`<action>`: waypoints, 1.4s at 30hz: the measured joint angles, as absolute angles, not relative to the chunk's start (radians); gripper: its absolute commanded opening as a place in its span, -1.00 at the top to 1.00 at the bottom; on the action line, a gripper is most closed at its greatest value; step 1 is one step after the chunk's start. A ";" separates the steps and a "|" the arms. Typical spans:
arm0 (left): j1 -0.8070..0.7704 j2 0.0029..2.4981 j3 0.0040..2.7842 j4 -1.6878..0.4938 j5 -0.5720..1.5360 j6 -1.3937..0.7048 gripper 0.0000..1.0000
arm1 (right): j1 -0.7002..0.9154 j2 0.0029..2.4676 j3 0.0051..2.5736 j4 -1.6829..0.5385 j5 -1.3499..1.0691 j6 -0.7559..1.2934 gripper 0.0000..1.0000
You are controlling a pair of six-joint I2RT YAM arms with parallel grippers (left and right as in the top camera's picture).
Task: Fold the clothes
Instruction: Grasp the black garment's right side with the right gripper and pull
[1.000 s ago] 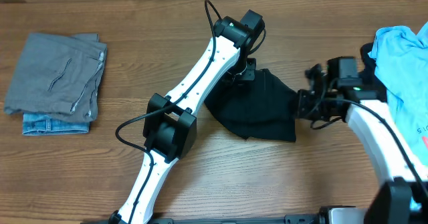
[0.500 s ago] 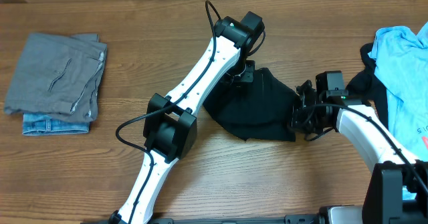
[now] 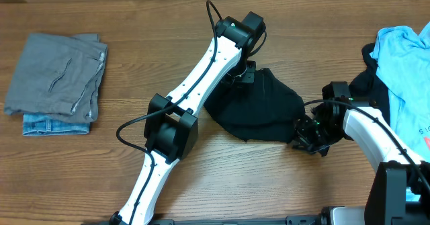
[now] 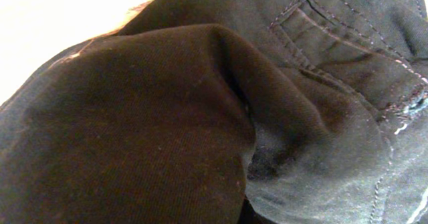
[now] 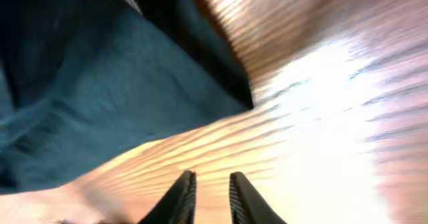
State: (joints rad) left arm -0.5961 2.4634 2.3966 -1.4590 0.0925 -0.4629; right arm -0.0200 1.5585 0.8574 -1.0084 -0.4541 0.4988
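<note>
A black trouser-like garment lies bunched at the table's centre. It fills the left wrist view, with seams and a pocket at the upper right. My left gripper holds its top left edge up off the table, and its fingers are hidden in the fabric. My right gripper is low at the garment's lower right corner. In the right wrist view its fingers stand narrowly apart over bare wood with nothing between them. The garment's edge lies just ahead of them.
A light blue T-shirt lies at the right edge over a dark piece. A folded grey piece rests on folded denim at the far left. Bare wooden table shows between them.
My right gripper has moved down from the garment's right edge to its lower right corner and tilted toward the table. The left arm has stayed still, but the garment's right end has shifted.
</note>
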 measured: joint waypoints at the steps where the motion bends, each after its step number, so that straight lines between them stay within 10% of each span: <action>1: -0.596 2.463 2.396 -1.459 0.093 -0.460 0.92 | -0.020 1.554 0.857 -1.004 -0.476 0.520 -0.44; 2: -0.596 2.463 2.397 -1.459 0.093 -0.456 0.92 | -0.020 1.547 0.857 -0.994 -0.500 0.537 -1.00; 42: -0.596 2.463 2.397 -1.490 0.093 -0.336 0.92 | 0.363 1.316 0.531 -0.387 -0.323 1.502 -1.00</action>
